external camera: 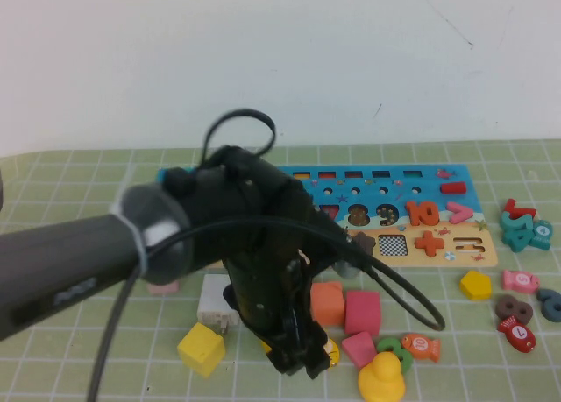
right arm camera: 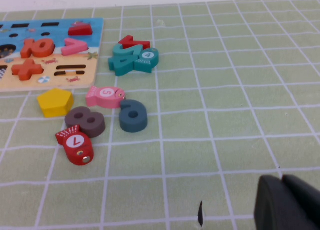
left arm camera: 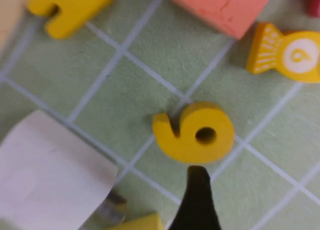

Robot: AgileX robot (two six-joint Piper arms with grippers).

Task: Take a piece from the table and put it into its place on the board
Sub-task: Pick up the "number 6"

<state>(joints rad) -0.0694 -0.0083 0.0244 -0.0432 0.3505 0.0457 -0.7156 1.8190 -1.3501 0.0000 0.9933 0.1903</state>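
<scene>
The left gripper (external camera: 298,354) hangs low near the table's (external camera: 70,367) front edge — whether it is released or clenched I cannot tell. The piece (left arm camera: 195,132) lies flat just under it, apart from the board (external camera: 438,211). The right gripper (right arm camera: 287,205) sits clenched and empty over the table's right side.

Piece (left arm camera: 194,133): matt painted wood; table (left arm camera: 150,44): smooth, slightly shiny tile-patterned surface; left gripper (left arm camera: 196,200): black plastic.
</scene>
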